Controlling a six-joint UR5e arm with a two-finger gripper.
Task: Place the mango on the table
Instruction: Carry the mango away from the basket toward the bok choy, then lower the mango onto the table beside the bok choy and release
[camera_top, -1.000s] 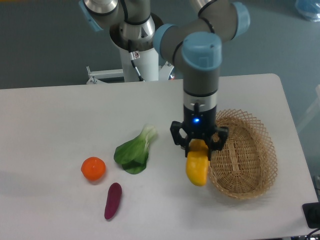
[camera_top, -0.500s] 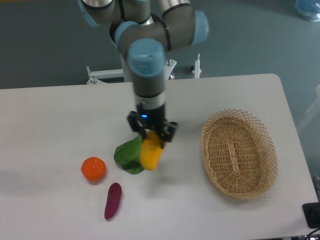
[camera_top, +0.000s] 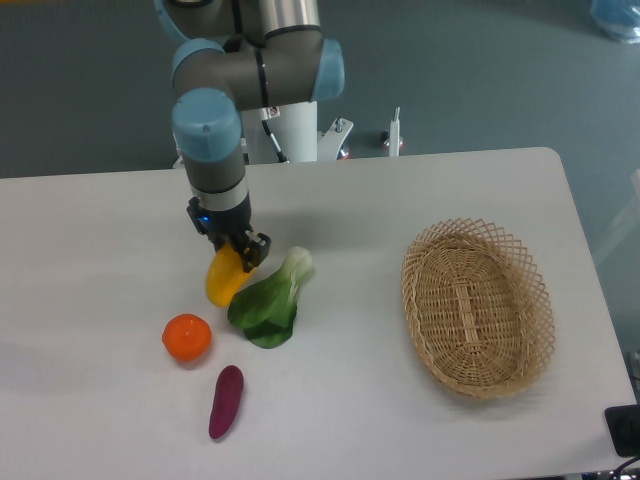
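Observation:
My gripper (camera_top: 230, 246) is shut on the top end of the yellow-orange mango (camera_top: 224, 279), which hangs tilted below the fingers. It is over the white table (camera_top: 100, 240), left of centre, just left of the green leafy vegetable (camera_top: 270, 300) and above the round orange (camera_top: 187, 337). I cannot tell whether the mango's lower end touches the tabletop.
A purple sweet potato (camera_top: 226, 401) lies near the front edge, below the orange. An empty oval wicker basket (camera_top: 476, 306) stands on the right side of the table. The robot base (camera_top: 280, 125) stands behind the far edge.
The arm has carried the mango leftward, from beside the basket across the leafy vegetable to its left side. The grip has stayed shut on it.

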